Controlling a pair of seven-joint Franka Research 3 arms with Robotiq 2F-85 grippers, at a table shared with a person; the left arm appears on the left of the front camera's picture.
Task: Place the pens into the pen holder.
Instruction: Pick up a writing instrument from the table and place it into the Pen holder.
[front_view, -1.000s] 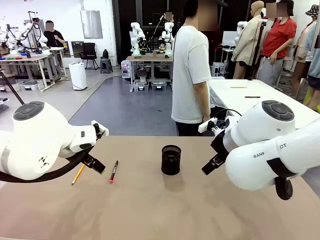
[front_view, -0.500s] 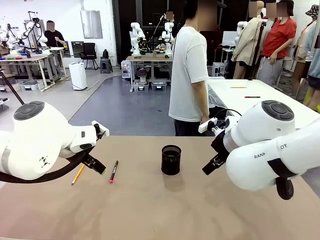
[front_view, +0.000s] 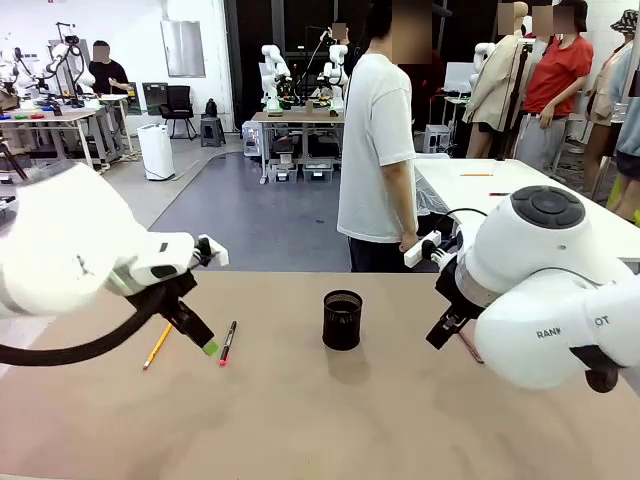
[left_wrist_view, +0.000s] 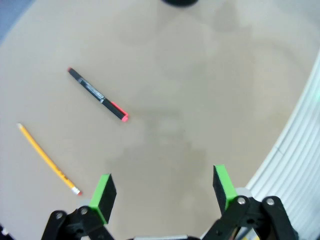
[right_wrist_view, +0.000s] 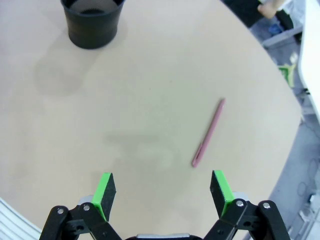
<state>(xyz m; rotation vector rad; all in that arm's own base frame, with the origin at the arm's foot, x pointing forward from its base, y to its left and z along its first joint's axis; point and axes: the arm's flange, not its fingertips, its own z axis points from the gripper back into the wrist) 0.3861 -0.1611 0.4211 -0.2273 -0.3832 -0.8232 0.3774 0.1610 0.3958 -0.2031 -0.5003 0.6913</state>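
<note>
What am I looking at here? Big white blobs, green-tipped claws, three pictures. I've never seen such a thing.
The white shapes are robot arms, a left arm and a right arm, at a table. The wide picture looks across it from between them, toward a person on the far side. The other two come from cameras on the wrists, looking down past each claw. The left gripper and right gripper are both open and hold nothing. On the table lie a yellow pencil, a black pen and a maroon pen; a black mesh cup stands in the middle.
</note>
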